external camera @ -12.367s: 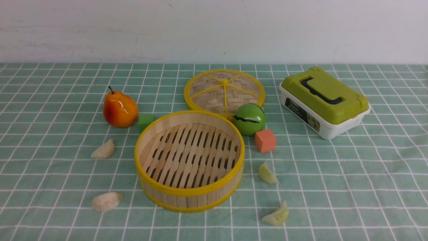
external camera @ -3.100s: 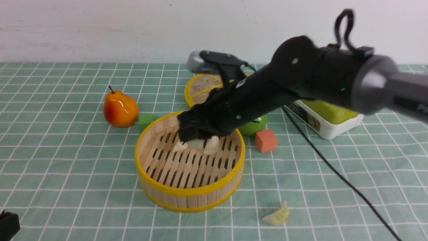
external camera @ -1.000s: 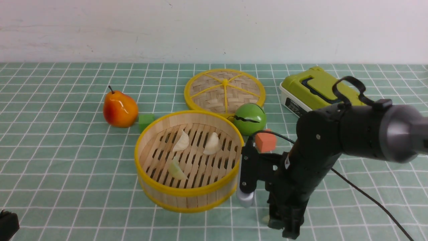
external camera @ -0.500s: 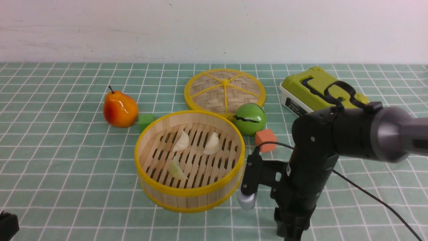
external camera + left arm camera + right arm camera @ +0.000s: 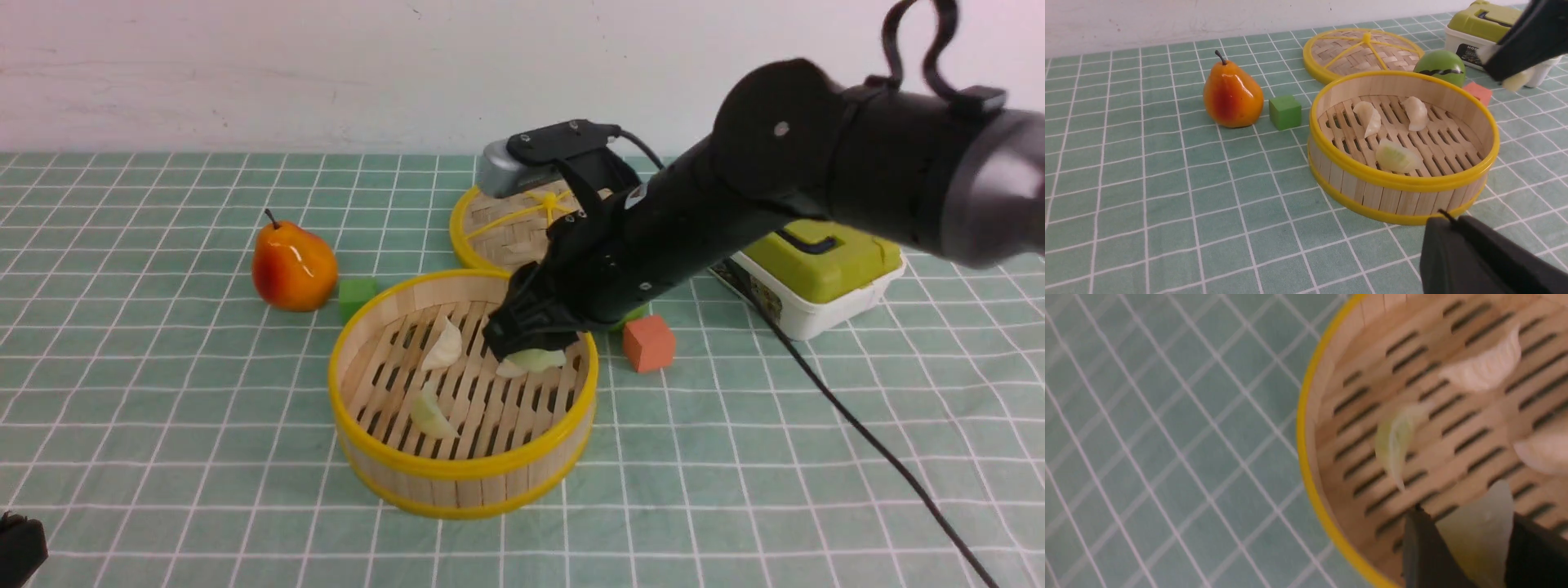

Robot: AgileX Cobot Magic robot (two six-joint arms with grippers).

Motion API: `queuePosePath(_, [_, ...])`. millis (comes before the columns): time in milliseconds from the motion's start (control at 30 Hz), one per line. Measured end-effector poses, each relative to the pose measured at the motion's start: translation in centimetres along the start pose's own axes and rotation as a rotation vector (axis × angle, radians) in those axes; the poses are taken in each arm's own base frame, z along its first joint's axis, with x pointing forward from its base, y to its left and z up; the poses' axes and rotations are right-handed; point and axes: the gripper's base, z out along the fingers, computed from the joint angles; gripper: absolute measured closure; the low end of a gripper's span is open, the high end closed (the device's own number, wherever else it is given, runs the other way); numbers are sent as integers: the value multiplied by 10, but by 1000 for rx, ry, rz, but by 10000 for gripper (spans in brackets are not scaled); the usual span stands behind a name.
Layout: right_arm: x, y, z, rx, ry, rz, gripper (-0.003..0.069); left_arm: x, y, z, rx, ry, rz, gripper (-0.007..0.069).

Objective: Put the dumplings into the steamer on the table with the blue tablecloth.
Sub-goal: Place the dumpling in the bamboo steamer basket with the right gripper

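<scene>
Fingers (image 5: 1427,547) of the right gripper (image 5: 1474,524) are pinching a pale yellow-green dumpling (image 5: 1484,535), one on each side of it, and they carry it in the air over the steamer (image 5: 464,467). Pressed together, the left gripper (image 5: 1453,228) has nothing between its fingers; it sits low at the near left corner of the front view, well apart from the steamer.

Inside the steamer, three dumplings lie on the slatted floor: two cream-white ones, one (image 5: 1370,118) on the left and the other (image 5: 1416,113) farther right, and a yellow-green one (image 5: 1397,157) nearer the front rim. In the front view the held dumpling partly covers the right-hand white one.

The steamer stands on the bench, which is spread with the blue tablecloth (image 5: 188,425) and its grid of white lines. Left of it, toward the back, are an orange-red pear (image 5: 294,265) and, between pear and steamer, a small green block (image 5: 357,296). Behind the steamer lies the woven disc (image 5: 514,237) with its yellow rim, partly hidden by the right arm (image 5: 759,139). To the right are a green ball (image 5: 1440,65), mostly covered in the front view, a coral block (image 5: 649,344) and, farther off, the green-lidded white box (image 5: 845,273)
</scene>
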Motion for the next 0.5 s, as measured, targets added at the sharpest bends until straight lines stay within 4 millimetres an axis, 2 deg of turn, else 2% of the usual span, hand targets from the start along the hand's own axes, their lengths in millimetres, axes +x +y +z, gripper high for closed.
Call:
queuePosePath(133, [14, -23, 51, 1, 2, 165, 458, 0, 0, 0, 0, 0, 0, 607])
queuePosePath(233, [24, -33, 73, 6, 16, 245, 458, 0, 0, 0, 0, 0, 0, 606])
queuePosePath(333, [29, -38, 83, 18, 23, 264, 449, 0, 0, 0, 0, 0, 0, 606])
queuePosePath(433, [29, -40, 83, 26, 18, 260, 384, 0, 0, 0, 0, 0, 0, 606])
queuePosePath(500, [29, -40, 83, 29, 19, 256, 309, 0, 0, 0, 0, 0, 0, 606])
